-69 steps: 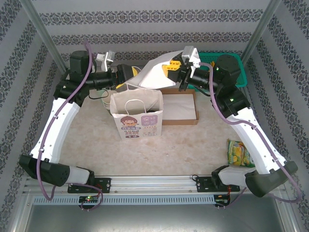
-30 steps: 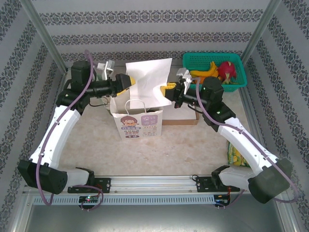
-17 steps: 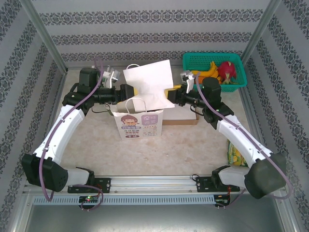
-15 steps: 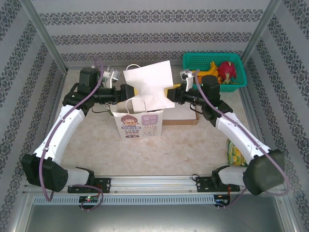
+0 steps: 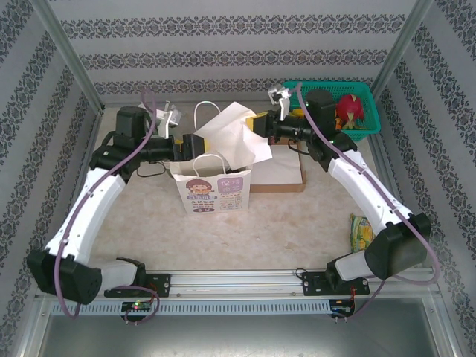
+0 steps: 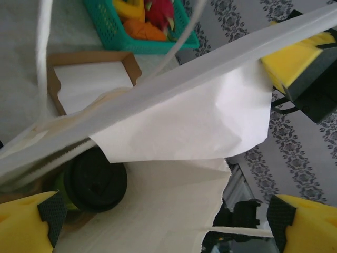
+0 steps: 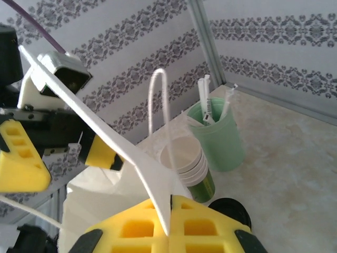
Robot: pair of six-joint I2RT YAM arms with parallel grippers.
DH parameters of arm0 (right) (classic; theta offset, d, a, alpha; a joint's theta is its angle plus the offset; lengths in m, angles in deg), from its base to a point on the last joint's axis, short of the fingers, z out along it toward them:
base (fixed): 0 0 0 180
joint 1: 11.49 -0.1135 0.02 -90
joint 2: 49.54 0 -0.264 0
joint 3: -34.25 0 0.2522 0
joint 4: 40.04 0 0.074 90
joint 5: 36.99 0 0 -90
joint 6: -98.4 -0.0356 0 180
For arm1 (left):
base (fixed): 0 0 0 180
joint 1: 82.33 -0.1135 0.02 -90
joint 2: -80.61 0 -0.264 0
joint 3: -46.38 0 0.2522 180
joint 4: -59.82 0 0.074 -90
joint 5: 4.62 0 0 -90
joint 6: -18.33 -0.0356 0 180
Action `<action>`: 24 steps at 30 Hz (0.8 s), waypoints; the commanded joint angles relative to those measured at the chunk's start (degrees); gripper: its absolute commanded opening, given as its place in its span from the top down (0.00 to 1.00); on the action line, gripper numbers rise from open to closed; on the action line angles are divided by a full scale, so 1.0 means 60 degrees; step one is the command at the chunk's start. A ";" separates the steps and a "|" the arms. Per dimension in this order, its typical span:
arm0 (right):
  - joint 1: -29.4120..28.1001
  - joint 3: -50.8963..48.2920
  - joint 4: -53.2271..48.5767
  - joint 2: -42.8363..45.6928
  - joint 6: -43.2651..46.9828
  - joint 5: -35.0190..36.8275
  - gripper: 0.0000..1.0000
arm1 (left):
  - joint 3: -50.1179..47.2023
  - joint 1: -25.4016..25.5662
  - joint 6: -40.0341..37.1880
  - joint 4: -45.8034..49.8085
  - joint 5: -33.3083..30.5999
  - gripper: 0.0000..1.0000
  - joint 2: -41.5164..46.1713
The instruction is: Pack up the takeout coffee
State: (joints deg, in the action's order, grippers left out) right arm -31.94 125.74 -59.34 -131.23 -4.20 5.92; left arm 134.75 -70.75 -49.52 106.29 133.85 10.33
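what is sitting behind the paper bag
A loose black lid, plus a stack of lidless cups and a mint mug of sticks. The white paper covers only the edge of the bagged coffee cup's lid.

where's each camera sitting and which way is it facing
Top external: above and behind the robot, looking down on the beige table; both arms show.
Left wrist: faces right along a creased white paper sheet; open left gripper below.
Right wrist: faces left; right gripper shut on that sheet.
Only the left wrist view shows the black-lidded green paper cup.
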 commanded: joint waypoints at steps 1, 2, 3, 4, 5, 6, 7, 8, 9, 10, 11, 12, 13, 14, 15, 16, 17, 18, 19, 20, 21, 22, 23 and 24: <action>-0.0394 0.1337 -0.1608 0.0051 0.1631 -0.0564 1.00 | 0.0009 0.0065 -0.1040 0.0096 -0.0700 0.00 0.0746; -0.0562 0.1704 -0.2074 -0.0043 0.1999 -0.0422 1.00 | 0.0027 0.0077 -0.1111 0.0091 -0.0985 0.00 0.0863; -0.0737 0.2093 -0.2505 -0.0202 0.2214 -0.0237 1.00 | 0.0067 0.0072 -0.1149 0.0109 -0.1411 0.00 0.0973; -0.0896 0.2425 -0.2779 -0.0373 0.2273 -0.0055 1.00 | 0.0110 0.0065 -0.1231 0.0166 -0.1848 0.00 0.1099; -0.1019 0.2658 -0.2918 -0.0501 0.2282 0.0054 1.00 | 0.0144 0.0072 -0.1391 0.0229 -0.2119 0.00 0.1193; -0.1182 0.2852 -0.2988 -0.0637 0.2335 0.0120 1.00 | 0.0135 0.0064 -0.1597 0.0250 -0.2389 0.00 0.1337; -0.1354 0.2992 -0.3059 -0.0729 0.2487 0.0127 1.00 | 0.0098 0.0067 -0.1823 0.0240 -0.2627 0.00 0.1513; -0.1497 0.3120 -0.3141 -0.0814 0.2642 0.0147 1.00 | 0.0046 0.0074 -0.2047 0.0187 -0.2808 0.00 0.1700; -0.1676 0.3304 -0.3303 -0.0925 0.2871 0.0232 1.00 | -0.0064 0.0069 -0.2342 0.0001 -0.3020 0.00 0.1927; -0.1824 0.3501 -0.3463 -0.1043 0.2994 0.0378 1.00 | -0.0202 0.0072 -0.2503 -0.0288 -0.3228 0.00 0.2184; -0.1966 0.3786 -0.3678 -0.1207 0.3076 0.0562 1.00 | -0.0341 0.0071 -0.2581 -0.0585 -0.3378 0.00 0.2412; -0.2128 0.4196 -0.3956 -0.1453 0.3035 0.0795 1.00 | -0.0484 0.0074 -0.2606 -0.0910 -0.3580 0.01 0.2604; -0.2275 0.4607 -0.4181 -0.1713 0.2851 0.0902 1.00 | -0.0589 0.0066 -0.2534 -0.1151 -0.3862 0.00 0.2784; -0.2389 0.4900 -0.4302 -0.1942 0.2593 0.0905 1.00 | -0.0634 0.0066 -0.2423 -0.1270 -0.4142 0.00 0.2846; -0.2505 0.5052 -0.4293 -0.2104 0.2311 0.0938 1.00 | -0.0642 0.0066 -0.2295 -0.1266 -0.4328 0.00 0.2871; -0.2659 0.5196 -0.4290 -0.2269 0.2034 0.1090 1.00 | -0.0629 0.0067 -0.2064 -0.1207 -0.4755 0.00 0.2855; -0.2829 0.5387 -0.4408 -0.2429 0.1806 0.1400 1.00 | -0.0603 0.0067 -0.1773 -0.1084 -0.5310 0.00 0.2846; -0.2983 0.5538 -0.4557 -0.2552 0.1635 0.1786 1.00 | -0.0539 0.0075 -0.1515 -0.0896 -0.5853 0.00 0.2817; -0.3130 0.5700 -0.4752 -0.2688 0.1440 0.2265 1.00 | -0.0433 0.0075 -0.1152 -0.0592 -0.6554 0.00 0.2788; -0.3263 0.5776 -0.4841 -0.2778 0.1219 0.2682 1.00 | -0.0321 0.0070 -0.0873 -0.0300 -0.7117 0.00 0.2765; -0.3384 0.5828 -0.4960 -0.2854 0.1001 0.3145 1.00 | -0.0182 0.0067 -0.0606 0.0073 -0.7662 0.00 0.2752; -0.3515 0.5852 -0.5125 -0.2879 0.0889 0.3607 1.00 | -0.0057 0.0064 -0.0295 0.0445 -0.8175 0.00 0.2729; -0.3594 0.5831 -0.5207 -0.2879 0.0763 0.4072 1.00 | 0.0011 0.0075 -0.0035 0.0741 -0.8653 0.00 0.2707; -0.3670 0.5838 -0.5302 -0.2879 0.0610 0.4480 1.00 | 0.0052 0.0074 0.0342 0.1037 -0.9191 0.00 0.2696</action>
State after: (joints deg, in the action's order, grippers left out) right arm -52.85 158.75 -87.86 -148.58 3.63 23.29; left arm 132.65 -70.71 -54.50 106.60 91.95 26.17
